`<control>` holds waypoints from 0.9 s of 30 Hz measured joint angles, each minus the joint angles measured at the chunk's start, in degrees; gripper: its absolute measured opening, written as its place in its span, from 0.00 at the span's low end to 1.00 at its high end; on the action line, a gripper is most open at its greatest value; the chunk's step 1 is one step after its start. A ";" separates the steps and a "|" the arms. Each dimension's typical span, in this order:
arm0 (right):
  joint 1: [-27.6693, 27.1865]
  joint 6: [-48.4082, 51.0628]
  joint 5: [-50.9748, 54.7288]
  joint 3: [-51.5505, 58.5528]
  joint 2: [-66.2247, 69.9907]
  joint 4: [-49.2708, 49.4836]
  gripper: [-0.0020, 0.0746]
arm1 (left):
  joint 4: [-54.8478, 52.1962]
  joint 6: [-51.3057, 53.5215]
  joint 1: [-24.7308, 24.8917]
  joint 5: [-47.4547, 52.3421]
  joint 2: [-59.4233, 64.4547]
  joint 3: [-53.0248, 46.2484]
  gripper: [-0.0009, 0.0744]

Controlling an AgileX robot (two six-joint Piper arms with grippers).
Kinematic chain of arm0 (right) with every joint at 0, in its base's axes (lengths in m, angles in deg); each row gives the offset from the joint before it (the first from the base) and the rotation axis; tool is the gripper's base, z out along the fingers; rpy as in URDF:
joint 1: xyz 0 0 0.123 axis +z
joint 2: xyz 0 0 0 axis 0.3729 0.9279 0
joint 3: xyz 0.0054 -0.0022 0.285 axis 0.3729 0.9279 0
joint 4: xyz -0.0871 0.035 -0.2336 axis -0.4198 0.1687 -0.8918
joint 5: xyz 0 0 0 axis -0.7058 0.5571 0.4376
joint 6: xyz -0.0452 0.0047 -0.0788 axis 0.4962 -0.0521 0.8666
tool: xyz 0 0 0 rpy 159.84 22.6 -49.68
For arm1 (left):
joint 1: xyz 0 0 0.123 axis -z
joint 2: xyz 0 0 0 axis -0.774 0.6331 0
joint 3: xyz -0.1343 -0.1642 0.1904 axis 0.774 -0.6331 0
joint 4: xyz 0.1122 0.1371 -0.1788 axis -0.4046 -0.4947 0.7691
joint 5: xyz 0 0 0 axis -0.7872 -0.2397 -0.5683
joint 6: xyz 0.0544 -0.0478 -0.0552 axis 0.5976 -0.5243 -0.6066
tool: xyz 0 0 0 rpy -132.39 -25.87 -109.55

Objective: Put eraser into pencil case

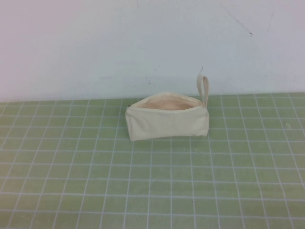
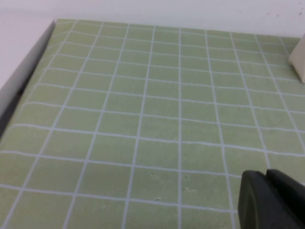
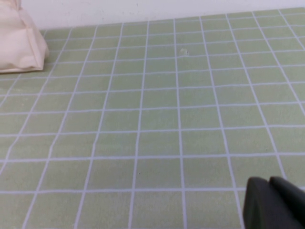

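Observation:
The pencil case (image 1: 167,117), a cream-white fabric pouch, stands on the green grid mat near the back wall, its top open and the beige lining showing. Its loop strap (image 1: 204,90) sticks up at its right end. The eraser is not in view. Neither arm shows in the high view. My left gripper (image 2: 267,175) is shut and empty over bare mat, with a corner of the pouch (image 2: 299,59) far off. My right gripper (image 3: 269,180) is shut and empty over bare mat, with the pouch's end (image 3: 19,40) far off.
The green grid mat (image 1: 152,181) covers the table up to a white wall (image 1: 143,43) behind the pouch. In the left wrist view the mat's edge (image 2: 35,55) meets a white border.

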 joint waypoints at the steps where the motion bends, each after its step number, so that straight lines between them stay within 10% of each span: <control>1: 0.00 0.00 0.00 0.00 0.00 0.00 0.03 | 1.23 0.59 0.00 0.00 0.00 0.00 0.01; 27: 0.00 0.00 0.00 0.00 0.00 0.00 0.03 | 4.13 5.34 0.00 0.00 0.00 0.00 0.01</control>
